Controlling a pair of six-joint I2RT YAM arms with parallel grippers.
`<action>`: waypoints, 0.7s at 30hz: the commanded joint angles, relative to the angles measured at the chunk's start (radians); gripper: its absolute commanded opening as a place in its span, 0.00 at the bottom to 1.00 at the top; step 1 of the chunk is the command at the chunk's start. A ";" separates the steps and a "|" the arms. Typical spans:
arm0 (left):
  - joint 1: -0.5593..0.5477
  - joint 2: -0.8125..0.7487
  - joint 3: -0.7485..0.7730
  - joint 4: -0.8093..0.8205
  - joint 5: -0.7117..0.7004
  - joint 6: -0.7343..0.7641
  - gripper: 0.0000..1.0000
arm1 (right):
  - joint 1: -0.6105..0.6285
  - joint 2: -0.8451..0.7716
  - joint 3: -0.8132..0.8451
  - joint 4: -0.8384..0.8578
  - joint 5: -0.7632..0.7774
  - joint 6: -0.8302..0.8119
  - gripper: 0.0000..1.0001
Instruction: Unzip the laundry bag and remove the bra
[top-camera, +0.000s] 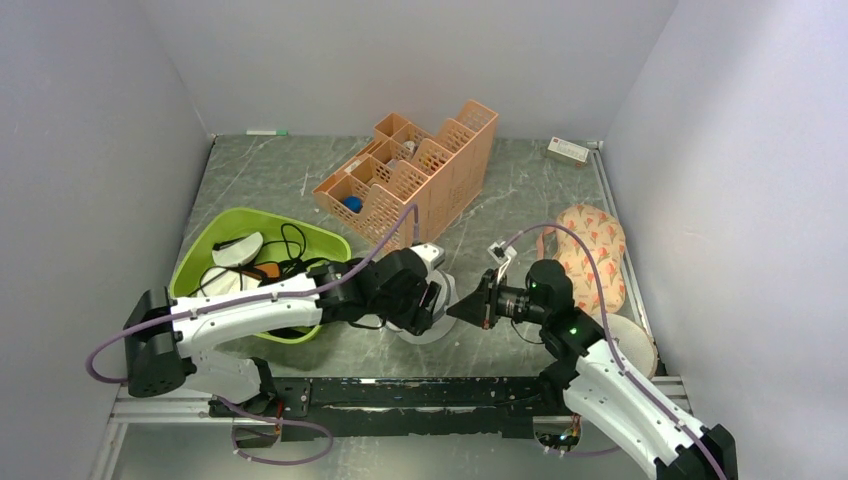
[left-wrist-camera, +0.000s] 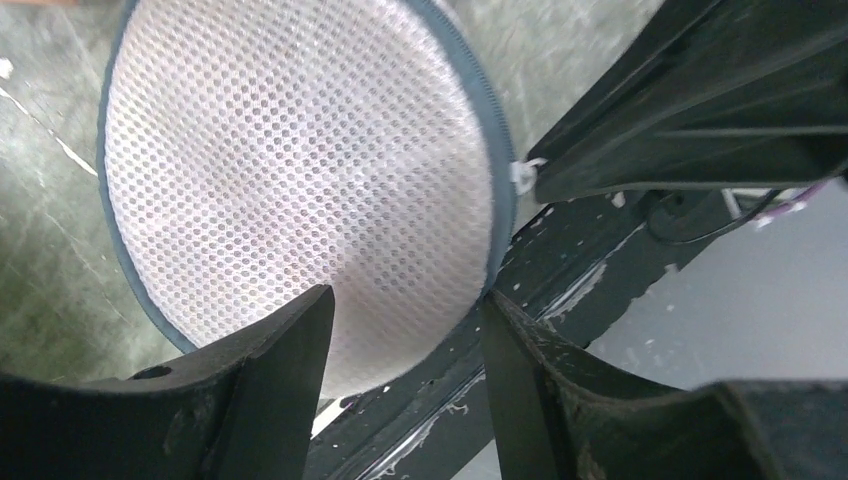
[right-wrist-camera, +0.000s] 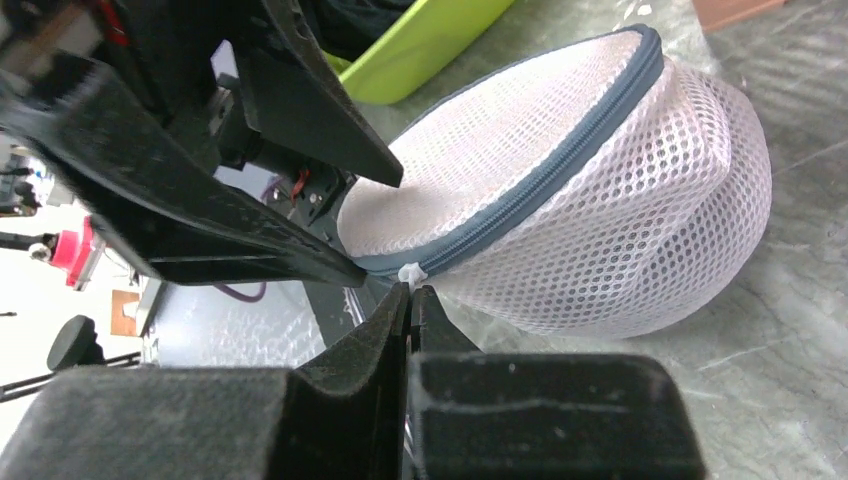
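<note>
Closest in, the right gripper has its two black fingers pressed together on the small white zipper pull, which sits at the low end of the grey zip. The zip runs closed along the whole stretch that shows. It belongs to the laundry bag, a round white mesh drum that rests tilted on the grey marbled table near its front edge, between the two arms and just right of the green bin. The left gripper comes at the bag from the other side. Its jaws stand partly apart and are not yet closed on the bag, the flat mesh lid showing beyond and between the fingers. What the bag holds cannot be made out through the mesh. Clothing and dark straps lie in the green bin, and a peach slotted organizer stands behind the arms. A flower-print cloth and a beige round pouch lie along the right wall.
</note>
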 joint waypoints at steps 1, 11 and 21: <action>0.012 -0.009 -0.110 0.142 0.059 0.009 0.65 | 0.003 0.015 -0.024 0.007 -0.033 -0.049 0.00; 0.012 -0.036 -0.104 0.224 0.012 -0.044 0.77 | 0.003 -0.028 -0.074 0.085 0.006 -0.016 0.00; 0.012 0.043 -0.032 0.210 -0.003 -0.023 0.57 | 0.002 0.016 -0.041 0.092 0.035 -0.036 0.00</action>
